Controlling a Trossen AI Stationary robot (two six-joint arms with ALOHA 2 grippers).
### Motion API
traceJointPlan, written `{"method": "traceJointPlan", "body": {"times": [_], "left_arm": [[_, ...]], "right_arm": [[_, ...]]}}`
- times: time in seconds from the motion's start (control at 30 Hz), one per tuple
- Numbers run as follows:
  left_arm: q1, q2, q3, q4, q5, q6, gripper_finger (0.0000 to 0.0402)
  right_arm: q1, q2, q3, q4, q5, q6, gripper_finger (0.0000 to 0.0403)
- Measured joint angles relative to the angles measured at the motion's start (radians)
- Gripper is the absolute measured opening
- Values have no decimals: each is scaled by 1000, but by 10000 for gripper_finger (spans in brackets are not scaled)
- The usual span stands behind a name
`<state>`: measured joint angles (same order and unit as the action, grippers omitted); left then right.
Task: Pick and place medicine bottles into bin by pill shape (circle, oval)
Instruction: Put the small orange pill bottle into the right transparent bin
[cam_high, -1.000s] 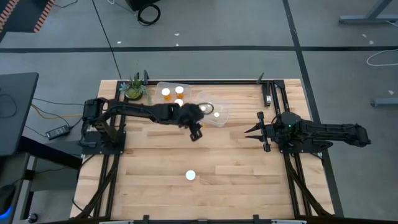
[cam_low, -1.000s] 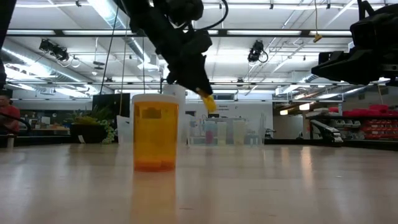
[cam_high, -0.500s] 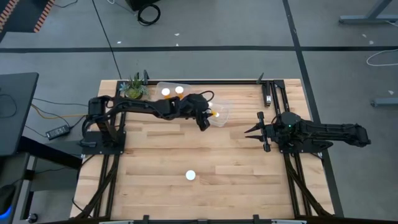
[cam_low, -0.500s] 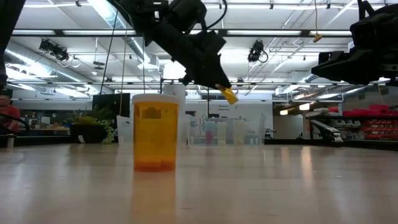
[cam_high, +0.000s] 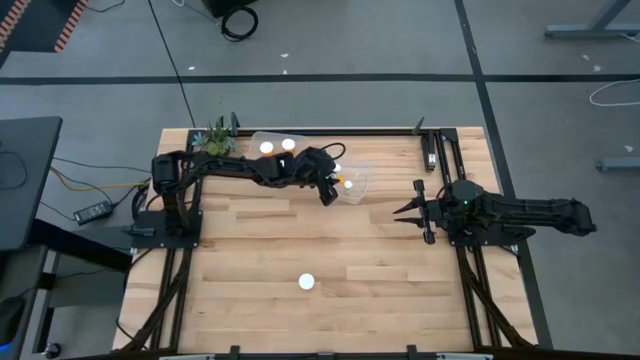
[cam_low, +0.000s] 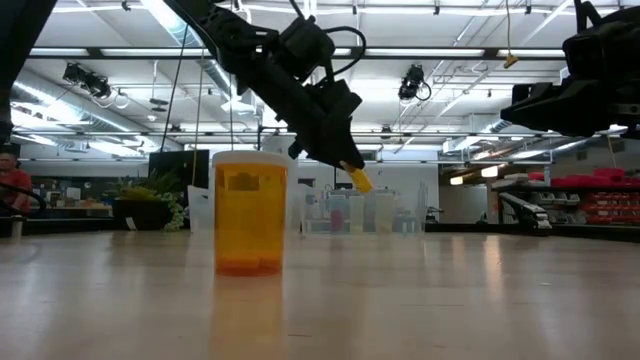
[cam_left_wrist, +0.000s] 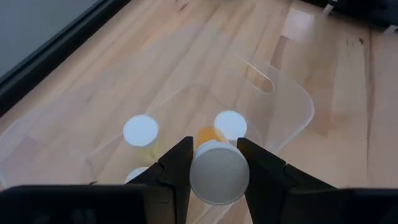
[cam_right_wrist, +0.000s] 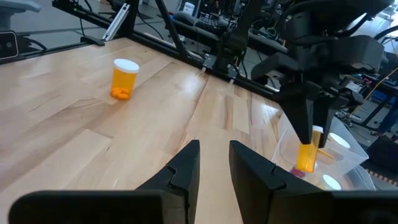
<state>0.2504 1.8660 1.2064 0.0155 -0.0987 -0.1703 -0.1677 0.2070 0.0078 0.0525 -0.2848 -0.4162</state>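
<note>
We see the left gripper (cam_left_wrist: 214, 163) clenched on a medicine bottle (cam_left_wrist: 218, 172) above the clear bin (cam_left_wrist: 283, 109). The right gripper (cam_right_wrist: 214, 158) waits over the table (cam_high: 380, 270), fingers parted, gripping nothing.

open tabletop (cam_high: 350, 250) mid-table, lone bottle (cam_high: 307, 282) near front, bins (cam_high: 300, 165) at back

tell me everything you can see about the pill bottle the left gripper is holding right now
The held bottle is a small translucent orange plastic pill bottle with a round white cap. The left gripper is shut on it just below the cap, a dark finger on each side, so it hangs tilted in the air over a clear plastic bin. Nothing else touches it. Beneath it, other white-capped bottles already sit in the bin. Its pills cannot be made out.
</note>
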Motion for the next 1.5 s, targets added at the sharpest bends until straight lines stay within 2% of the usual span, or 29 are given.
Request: {"method": "traceJointPlan", "body": {"times": [0.23, 0.6, 0.77, 1.0, 1.2, 1.5], "left_arm": [[0, 0, 12, 7, 3, -6, 132], [28, 6, 217, -79, 17, 63, 131], [34, 101, 313, -138, 17, 87, 130], [33, 283, 551, -366, 33, 138, 128], [35, 391, 722, -526, 38, 147, 137], [31, 432, 752, -623, 76, 156, 127]], "right_arm": [[0, 0, 0, 0, 0, 0, 93], [0, 0, 0, 0, 0, 0, 93], [0, 0, 0, 0, 0, 0, 93], [0, 1, 0, 0, 0, 0, 93], [0, 6, 0, 0, -1, 0, 93], [0, 10, 0, 0, 0, 0, 93]]}}
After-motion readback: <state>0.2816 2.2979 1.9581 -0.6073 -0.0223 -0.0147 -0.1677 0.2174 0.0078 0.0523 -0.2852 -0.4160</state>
